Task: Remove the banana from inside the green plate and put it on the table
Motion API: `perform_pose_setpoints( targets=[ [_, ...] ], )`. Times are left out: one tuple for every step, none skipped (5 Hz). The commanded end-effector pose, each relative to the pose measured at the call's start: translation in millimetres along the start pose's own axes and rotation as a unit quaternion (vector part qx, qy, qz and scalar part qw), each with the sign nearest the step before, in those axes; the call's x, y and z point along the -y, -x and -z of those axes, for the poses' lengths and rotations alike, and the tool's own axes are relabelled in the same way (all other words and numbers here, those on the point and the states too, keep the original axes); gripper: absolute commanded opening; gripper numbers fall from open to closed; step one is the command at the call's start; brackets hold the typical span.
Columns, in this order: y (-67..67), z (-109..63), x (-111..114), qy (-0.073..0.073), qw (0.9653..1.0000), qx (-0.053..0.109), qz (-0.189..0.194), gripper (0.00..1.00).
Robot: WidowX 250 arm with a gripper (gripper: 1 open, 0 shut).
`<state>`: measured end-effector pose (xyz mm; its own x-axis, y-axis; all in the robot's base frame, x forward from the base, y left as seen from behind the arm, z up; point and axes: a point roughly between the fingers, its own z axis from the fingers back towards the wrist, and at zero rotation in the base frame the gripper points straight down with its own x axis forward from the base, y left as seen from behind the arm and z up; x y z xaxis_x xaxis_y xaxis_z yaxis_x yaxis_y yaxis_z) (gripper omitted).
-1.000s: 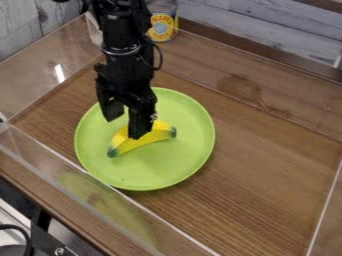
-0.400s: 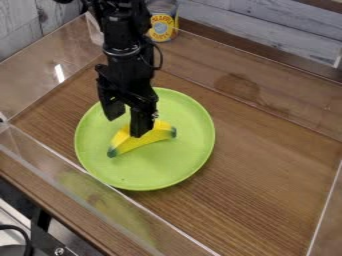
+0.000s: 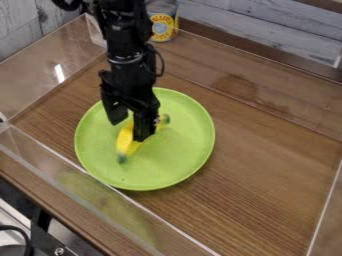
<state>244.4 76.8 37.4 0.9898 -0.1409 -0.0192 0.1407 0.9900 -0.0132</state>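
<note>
Setting: brown wood-grain table [image 3: 267,170] fenced by low clear acrylic walls, with pale planks behind the far edge and a small jar [image 3: 163,27] with a label in the far corner.
Plate: the lime-green plate [image 3: 187,155] sits toward the near-left part of the table, flat and glossy.
Banana: the yellow toy banana [image 3: 128,140] lies inside the plate, near its middle, partly hidden by the arm (its outline is smeared, so its exact angle is hard to read).
Arm: the black robot arm comes down from the far edge and points straight down over the plate.
Fingers: the gripper [image 3: 132,124] has its fingers closing on the banana's upper part; they have it in their grip.
Progress: nothing delivered yet. The banana is inside the plate, unlifted.
Left to do: lift clear of the rim, carry to bare wood beside the plate, let go.
</note>
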Motion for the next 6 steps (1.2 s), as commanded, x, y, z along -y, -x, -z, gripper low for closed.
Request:
perform_pose_setpoints(
  targets=[
    [-2.3, -0.6, -3.7, -0.009, 0.9999, 0.011, -0.002, 0.00],
    [-1.7, -5.3, -1.6, -0.008, 0.9998, 0.011, -0.014, 0.00],
    [-0.7, -17.7, 1.9, -0.006, 0.9995, 0.011, -0.028, 0.00],
    [0.1, -32.6, 5.9, -0.002, 0.9992, 0.013, -0.039, 0.00],
    [-0.3, -49.4, 12.7, 0.003, 0.9988, 0.017, -0.046, 0.00],
    [-5.7, -68.1, 30.1, 0.007, 0.9982, 0.026, -0.054, 0.00]
  ],
)
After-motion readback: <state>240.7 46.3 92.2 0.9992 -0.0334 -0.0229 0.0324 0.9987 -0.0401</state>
